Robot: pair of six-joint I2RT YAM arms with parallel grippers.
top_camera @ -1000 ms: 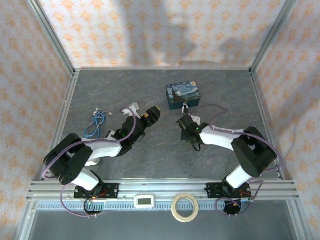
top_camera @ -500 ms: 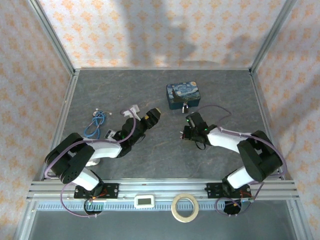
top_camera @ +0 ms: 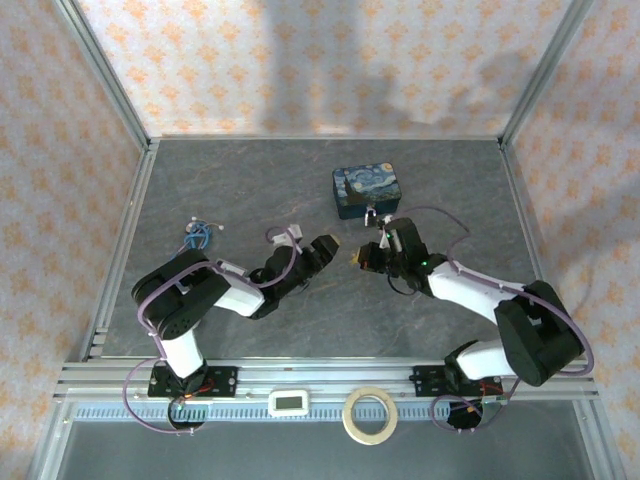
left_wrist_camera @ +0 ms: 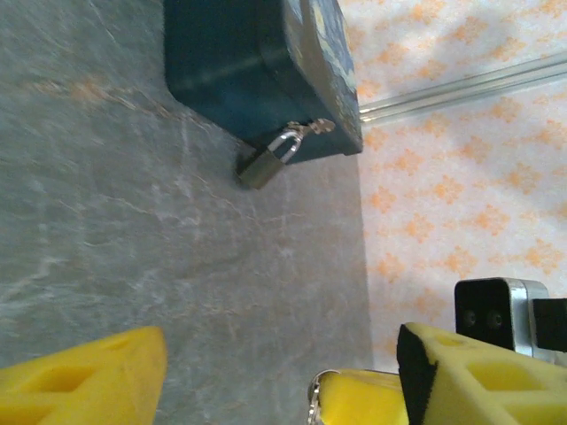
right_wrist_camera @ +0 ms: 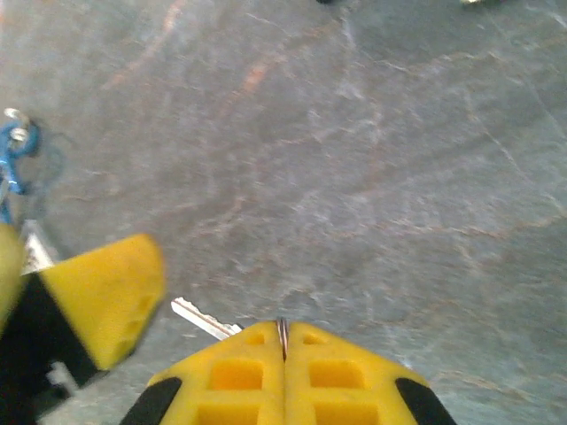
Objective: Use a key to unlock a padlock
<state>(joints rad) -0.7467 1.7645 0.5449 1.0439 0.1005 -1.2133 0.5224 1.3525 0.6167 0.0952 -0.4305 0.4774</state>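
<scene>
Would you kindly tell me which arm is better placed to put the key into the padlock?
Right: the right claw is shut on the key, close to the padlock on the blue tin. The left claw is open, holding nothing.

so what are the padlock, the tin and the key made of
Padlock: metal, with a dull brassy-grey body and a shiny silver shackle that glints.
Tin: probably painted sheet metal, glossy dark blue with a bright edge along the lid.
Key: polished silvery metal, its pale blade catching light beside the right gripper.
</scene>
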